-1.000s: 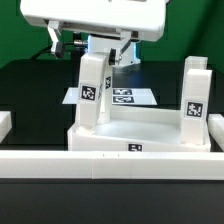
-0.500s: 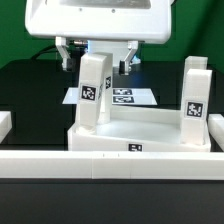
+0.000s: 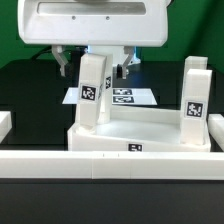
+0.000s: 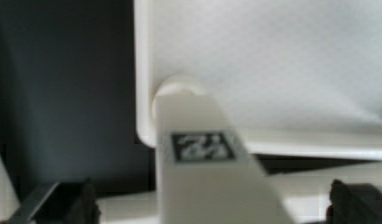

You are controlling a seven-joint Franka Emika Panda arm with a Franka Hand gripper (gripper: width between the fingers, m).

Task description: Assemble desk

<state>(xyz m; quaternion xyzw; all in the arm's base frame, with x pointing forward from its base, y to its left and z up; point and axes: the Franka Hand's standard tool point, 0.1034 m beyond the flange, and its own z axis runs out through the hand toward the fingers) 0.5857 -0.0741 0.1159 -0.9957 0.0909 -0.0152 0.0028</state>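
White plastic leg [image 3: 92,90] upright on desk top [image 3: 140,135]; gripper [image 3: 95,62] above, fingers [image 4: 69,203] spread wide, straddling leg for likely grasp.

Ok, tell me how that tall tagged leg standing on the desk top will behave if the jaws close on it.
The leg looks like rigid white plastic, so it likely won't flex under a pinch. It stands tall and narrow on the desk top, so a sideways nudge could tip it if it isn't fastened. Its smooth faces may be a little slippery. The gripper is open around it.

Green backdrop [image 3: 195,25], black tabletop [image 3: 30,90]
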